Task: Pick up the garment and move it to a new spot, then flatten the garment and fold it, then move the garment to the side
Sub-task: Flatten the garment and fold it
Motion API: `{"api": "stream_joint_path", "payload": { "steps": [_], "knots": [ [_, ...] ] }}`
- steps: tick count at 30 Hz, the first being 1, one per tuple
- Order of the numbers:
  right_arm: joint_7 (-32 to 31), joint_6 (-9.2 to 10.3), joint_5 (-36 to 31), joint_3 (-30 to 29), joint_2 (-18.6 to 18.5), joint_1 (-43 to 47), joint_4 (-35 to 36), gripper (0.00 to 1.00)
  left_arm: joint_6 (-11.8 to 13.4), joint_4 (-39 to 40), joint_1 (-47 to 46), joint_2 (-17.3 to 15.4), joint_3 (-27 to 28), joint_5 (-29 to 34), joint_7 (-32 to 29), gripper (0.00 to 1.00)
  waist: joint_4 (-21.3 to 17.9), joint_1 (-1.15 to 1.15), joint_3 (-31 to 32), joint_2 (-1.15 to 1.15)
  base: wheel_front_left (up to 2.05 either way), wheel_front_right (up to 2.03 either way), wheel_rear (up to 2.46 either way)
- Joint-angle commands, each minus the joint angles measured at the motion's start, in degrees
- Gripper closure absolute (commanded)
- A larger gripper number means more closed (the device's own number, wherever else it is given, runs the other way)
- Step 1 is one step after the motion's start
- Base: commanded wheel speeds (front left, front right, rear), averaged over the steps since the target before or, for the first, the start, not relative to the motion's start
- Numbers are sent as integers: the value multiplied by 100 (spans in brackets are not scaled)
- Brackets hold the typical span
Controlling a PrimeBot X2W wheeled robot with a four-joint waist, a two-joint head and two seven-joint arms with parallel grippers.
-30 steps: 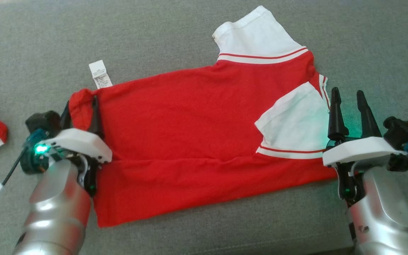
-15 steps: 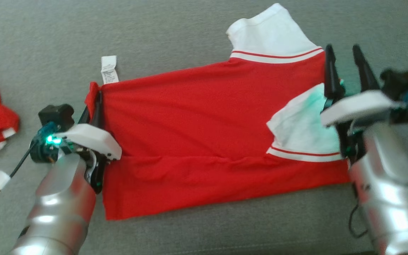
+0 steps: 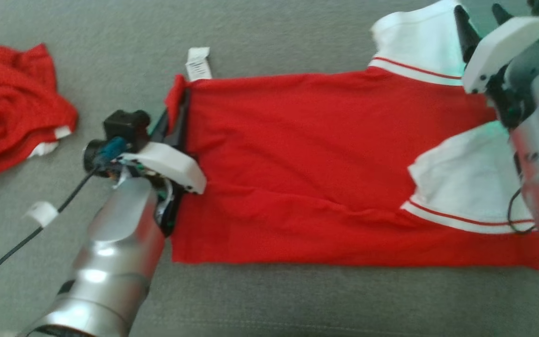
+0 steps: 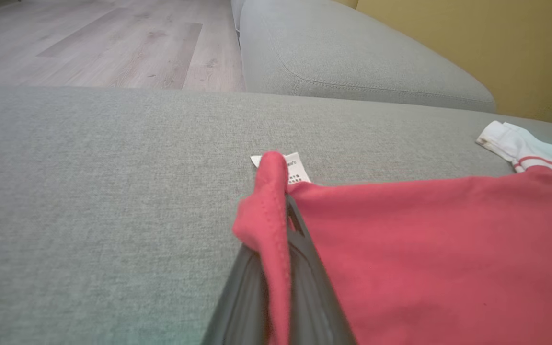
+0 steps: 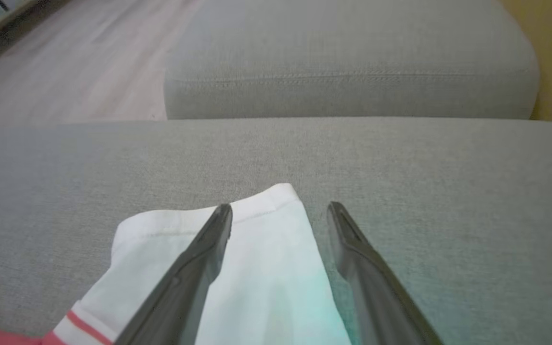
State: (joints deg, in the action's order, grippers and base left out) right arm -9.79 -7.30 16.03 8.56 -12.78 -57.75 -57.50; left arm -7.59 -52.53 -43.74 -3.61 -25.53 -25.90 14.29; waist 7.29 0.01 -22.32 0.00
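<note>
The garment [image 3: 307,154], a red T-shirt with white sleeves, lies spread across the grey sofa cushion [image 3: 269,304]. My left gripper [image 3: 178,110] is shut on the shirt's far left hem corner, and the left wrist view shows the red fabric [image 4: 269,225] pinched between the dark fingers [image 4: 304,249]. My right gripper [image 3: 480,18] stands open at the far right, above the far white sleeve [image 3: 419,42]. In the right wrist view its two fingers [image 5: 199,258] straddle the right edge of that sleeve [image 5: 261,268], with nothing gripped.
A second crumpled red garment [image 3: 12,103] lies at the far left. A white care label [image 3: 198,63] sticks out by the held corner. A black cable with a white tag [image 3: 40,213] trails by my left arm. Another cushion [image 4: 352,57] and wooden floor [image 4: 89,43] lie beyond.
My left gripper has shut on the hem corner. The right gripper has travelled from beside the near sleeve up to the far sleeve. The head camera has shifted, sliding the whole scene rightwards.
</note>
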Motion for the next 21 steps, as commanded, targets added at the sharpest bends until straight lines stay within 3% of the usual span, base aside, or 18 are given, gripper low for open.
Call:
{"api": "stream_joint_path", "payload": {
  "steps": [1, 9, 17, 18, 19, 21],
  "knots": [
    [-88, -19, -63, 67, -16, -205, 65, 0, 10, 183, -281, -112, 66, 9, 70, 100, 192, -1, -179, 0, 0, 0, 0],
    [-366, -19, -663, -65, -387, -802, -776, 0, 10, 329, -482, 24, -381, -225, 70, 100, 512, -1, -460, 0, 0, 0, 0],
    [-700, -19, -358, 171, -73, -788, -1073, 0, 10, 367, -543, 44, -456, -344, 71, 100, 548, -1, -579, 0, 0, 0, 0],
    [-744, -19, -290, 215, -58, -785, -1074, 12, 10, 370, -556, 44, -444, -345, 71, 100, 544, -1, -594, 0, 0, 0, 0],
    [-792, -19, -242, 278, -53, -783, -1070, 100, 10, 374, -567, 44, -433, -342, 71, 100, 539, -1, -607, 0, 0, 0, 0],
    [-819, -19, -228, 353, -81, -787, -1061, 100, 10, 381, -580, 42, -418, -337, 71, 100, 532, -1, -619, 0, 0, 0, 0]
  ]
}}
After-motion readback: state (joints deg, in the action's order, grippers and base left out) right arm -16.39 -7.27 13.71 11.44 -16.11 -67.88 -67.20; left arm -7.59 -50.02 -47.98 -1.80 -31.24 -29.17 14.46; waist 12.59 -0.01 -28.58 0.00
